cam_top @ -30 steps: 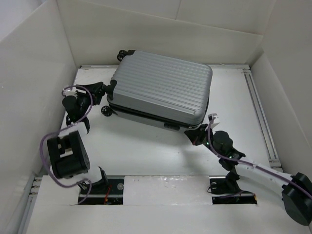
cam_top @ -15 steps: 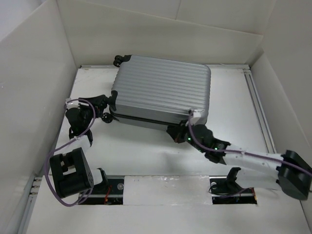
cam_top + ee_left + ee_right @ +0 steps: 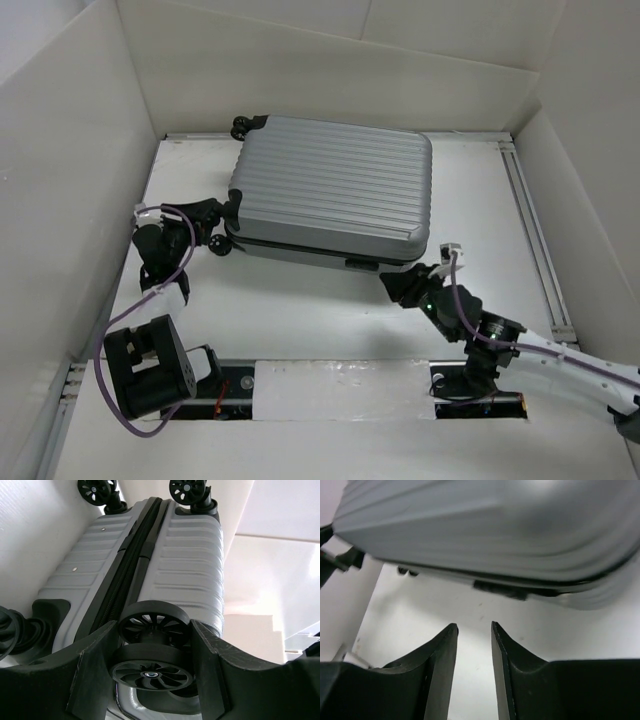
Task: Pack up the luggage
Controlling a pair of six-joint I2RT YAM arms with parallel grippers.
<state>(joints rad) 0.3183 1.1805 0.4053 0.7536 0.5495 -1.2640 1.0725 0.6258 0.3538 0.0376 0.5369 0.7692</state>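
while i watch from the overhead camera, the luggage (image 3: 335, 185) lies flat and closed on the white table (image 3: 300, 320), toward the far middle, its ribbed silver-grey shell facing up and its wheeled end pointing to my left. two of its black wheels (image 3: 243, 124) poke out at the far left corner, near the white wall (image 3: 60, 150) of the enclosure.

the left gripper (image 3: 213, 212) is at the near left corner of the case. on the left wrist camera its jaws stand about half spread, and one double spinner wheel (image 3: 154, 626) sits squarely between the fingers (image 3: 95, 665), with both inner faces pressed against the sides of the wheel. so i read that as a grip on the wheel. past it i see the underside of the case, with the dark seam (image 3: 131, 555) running between the two shell halves.

the right gripper (image 3: 392, 287) is well above the table, just in front of the near long side of the case and apart from it. on the right wrist camera its jaws are parted by a narrow gap with only bare table showing between them, so it has hold of nothing. above its fingertips sits a small black fitting (image 3: 500, 589) on the case's edge, slightly blurred.
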